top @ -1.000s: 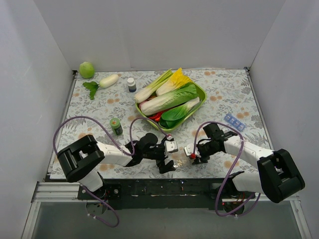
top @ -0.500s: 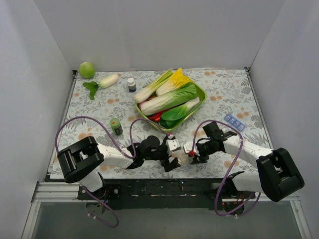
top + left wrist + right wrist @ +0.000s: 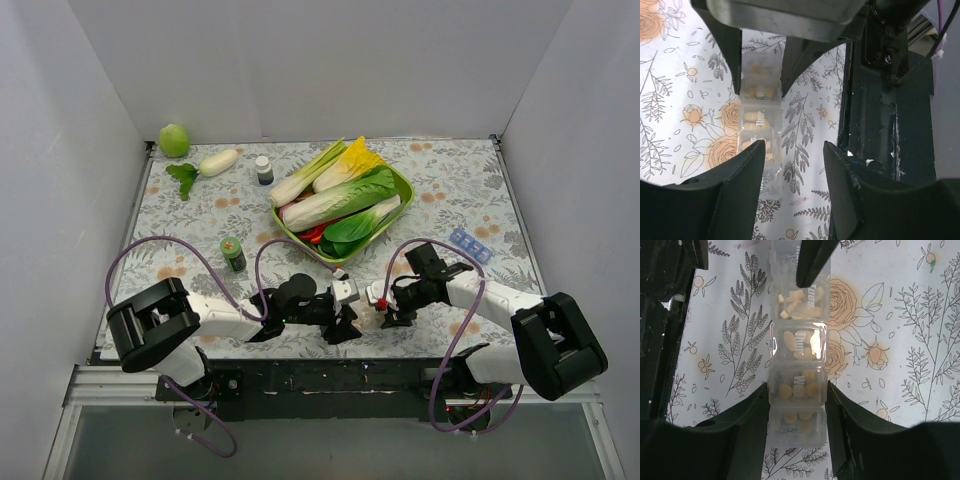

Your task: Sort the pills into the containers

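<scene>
The containers [image 3: 797, 347] are a clear strip of small square compartments lying on the flowered cloth. Pale yellow round pills [image 3: 785, 390] and white oblong pills [image 3: 792, 302] fill its compartments. My right gripper [image 3: 797, 387] is shut on the strip's near end, one finger on each long side. In the left wrist view the same strip [image 3: 757, 115] runs away from my left gripper [image 3: 794, 145]. The left gripper is open, the strip's end lying by its left finger [image 3: 735, 190] with bare cloth across the rest of the gap. From above, the left gripper [image 3: 347, 320] and right gripper [image 3: 388, 312] face each other.
A green tray [image 3: 403, 186] of vegetables stands behind the grippers. A blue compartment strip [image 3: 470, 245] lies at the right, a small green bottle [image 3: 233, 252] at the left. The black frame [image 3: 880, 100] at the table's front edge runs close beside both grippers.
My left gripper has slid right toward the right gripper and its jaws have narrowed around the strip's end. The right gripper has kept its grip and barely shifted.
</scene>
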### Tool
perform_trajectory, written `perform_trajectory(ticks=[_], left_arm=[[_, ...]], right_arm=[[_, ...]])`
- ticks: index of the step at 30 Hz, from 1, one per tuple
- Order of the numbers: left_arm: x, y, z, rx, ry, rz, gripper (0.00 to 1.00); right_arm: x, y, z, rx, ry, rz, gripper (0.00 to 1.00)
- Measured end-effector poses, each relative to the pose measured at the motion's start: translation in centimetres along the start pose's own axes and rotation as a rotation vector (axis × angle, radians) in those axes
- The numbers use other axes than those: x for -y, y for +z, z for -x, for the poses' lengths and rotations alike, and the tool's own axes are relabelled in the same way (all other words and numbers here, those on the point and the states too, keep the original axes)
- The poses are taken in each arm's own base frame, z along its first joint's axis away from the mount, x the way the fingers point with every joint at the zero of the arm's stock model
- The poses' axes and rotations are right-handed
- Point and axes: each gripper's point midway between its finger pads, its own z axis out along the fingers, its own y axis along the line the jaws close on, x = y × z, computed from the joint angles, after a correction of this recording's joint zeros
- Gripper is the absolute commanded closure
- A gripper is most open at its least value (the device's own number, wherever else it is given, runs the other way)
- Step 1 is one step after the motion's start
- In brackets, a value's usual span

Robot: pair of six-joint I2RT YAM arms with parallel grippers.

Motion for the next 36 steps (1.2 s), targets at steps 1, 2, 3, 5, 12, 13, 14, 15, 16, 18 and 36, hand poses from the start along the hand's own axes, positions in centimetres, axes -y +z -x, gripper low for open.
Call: perform_trajectory(ticks=[1, 2, 3, 5, 12, 13, 14, 15, 16, 18, 36], left_arm=[[0.2, 0.0, -0.2, -0.006, -0.011, -0.007, 0.56], [0.4, 0.0, -0.3, -0.013, -0.021, -0.017, 0.56], [0.5, 0.0, -0.5, -0.017, -0.027, -0.024, 0.57], [0.8, 0.0, -0.7, -0.028, -0.044, -0.039, 0.57], [0.6, 0.9, -3.9, -0.134, -0.141, -0.04, 0.55], [0.6, 1.0, -4.6, -0.153, -0.158, -0.027, 0.54], [0.5, 1.0, -4.7, -0.156, -0.165, -0.023, 0.53], [0.4, 1.1, -4.6, -0.153, -0.174, -0.015, 0.52], [0.3, 1.1, -4.5, -0.15, -0.181, -0.009, 0.52], [0.4, 1.0, -4.3, -0.144, -0.195, -0.004, 0.51], [-5.5, -4.2, 4.1, 0.074, -0.444, 0.201, 1.0]], right_arm=[[0.0, 0.0, 0.0, 0.001, 0.001, -0.001, 0.83], [0.1, 0.0, 0.0, 0.002, 0.002, -0.002, 0.84], [0.1, 0.1, 0.0, 0.002, 0.003, -0.002, 0.84], [0.2, 0.1, 0.0, 0.002, 0.007, -0.003, 0.84], [0.9, 0.2, 0.1, 0.0, 0.018, -0.021, 0.84], [1.0, 0.1, 0.1, -0.001, 0.019, -0.023, 0.84], [1.0, 0.1, 0.0, -0.003, 0.021, -0.025, 0.84], [1.0, 0.1, 0.0, -0.004, 0.022, -0.025, 0.84], [1.1, 0.1, 0.0, -0.004, 0.023, -0.028, 0.84], [1.1, 0.1, 0.0, -0.005, 0.026, -0.029, 0.84], [1.1, 0.2, 0.0, -0.004, 0.027, -0.029, 0.84]])
